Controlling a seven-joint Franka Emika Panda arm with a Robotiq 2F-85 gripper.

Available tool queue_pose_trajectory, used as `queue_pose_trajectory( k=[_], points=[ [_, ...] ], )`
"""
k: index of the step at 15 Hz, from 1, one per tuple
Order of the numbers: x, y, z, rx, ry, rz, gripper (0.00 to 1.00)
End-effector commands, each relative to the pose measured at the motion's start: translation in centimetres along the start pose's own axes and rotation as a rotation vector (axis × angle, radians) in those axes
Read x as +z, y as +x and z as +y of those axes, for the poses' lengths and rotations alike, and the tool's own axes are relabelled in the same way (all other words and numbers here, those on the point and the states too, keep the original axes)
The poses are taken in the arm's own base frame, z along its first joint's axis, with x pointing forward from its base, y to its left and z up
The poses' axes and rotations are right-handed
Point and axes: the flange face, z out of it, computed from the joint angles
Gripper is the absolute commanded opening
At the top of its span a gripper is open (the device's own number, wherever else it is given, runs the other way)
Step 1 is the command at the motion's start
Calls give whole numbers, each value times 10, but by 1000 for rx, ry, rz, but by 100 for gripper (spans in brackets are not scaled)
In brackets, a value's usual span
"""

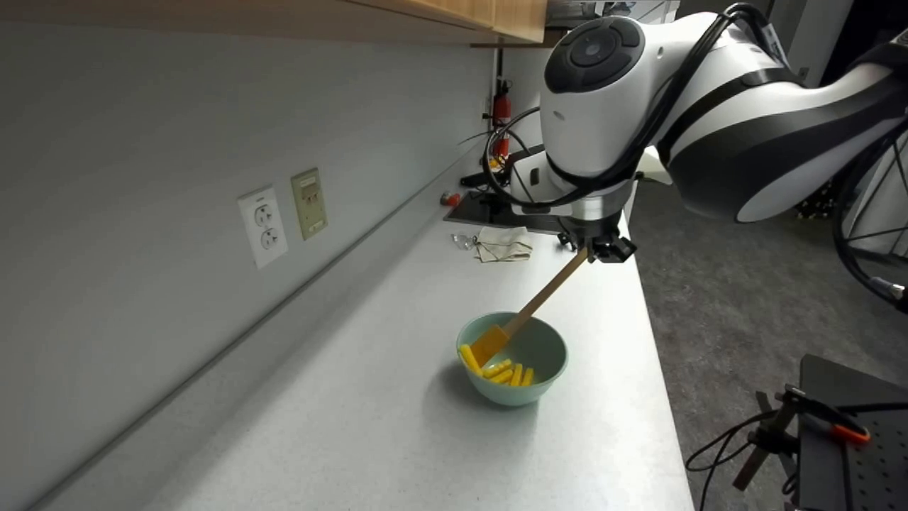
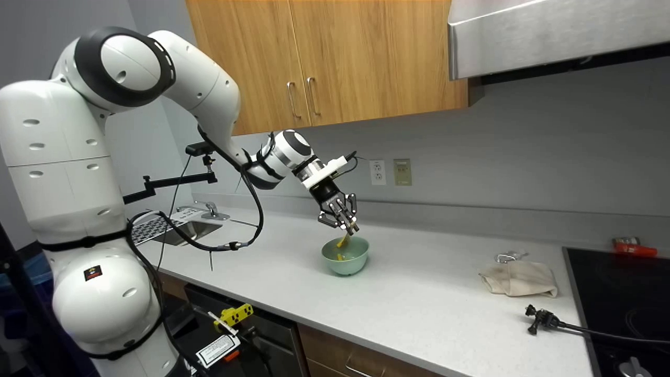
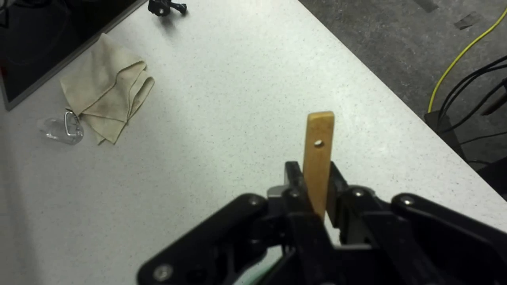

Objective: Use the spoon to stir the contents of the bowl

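Observation:
The pale mint-green bowl [image 1: 511, 394] stands upright on the counter and shows in both exterior views. In it lie the contents, several yellow-orange pieces [image 1: 516, 375] gathered at its near side. The wooden-handled spoon [image 1: 547, 292] leans down into the bowl, its broad flat end [image 1: 491, 343] touching or close beside the pieces. My gripper [image 3: 317, 174] is shut on the spoon's upper handle, whose holed end sticks out past the fingers in the wrist view. In an exterior view the gripper [image 2: 349, 227] hangs tilted above the bowl [image 2: 345, 266]. Just a green sliver of bowl shows in the wrist view.
A folded beige cloth [image 2: 518, 278] with a clear clip-like object [image 3: 65, 128] lies before the black stovetop [image 2: 617, 293]. A black mount [image 2: 544, 319] sits near the counter's front. The wall [image 1: 177, 213] runs behind the bowl, and wooden cabinets [image 2: 335, 57] hang above.

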Motion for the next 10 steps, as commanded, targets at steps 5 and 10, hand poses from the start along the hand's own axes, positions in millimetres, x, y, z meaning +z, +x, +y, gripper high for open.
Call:
queue_pose_trajectory(
  k=[5,10],
  points=[
    [-3,-27,-4,7,-13,1,4],
    [7,-28,-1,-6,-20,-49,4]
  ],
)
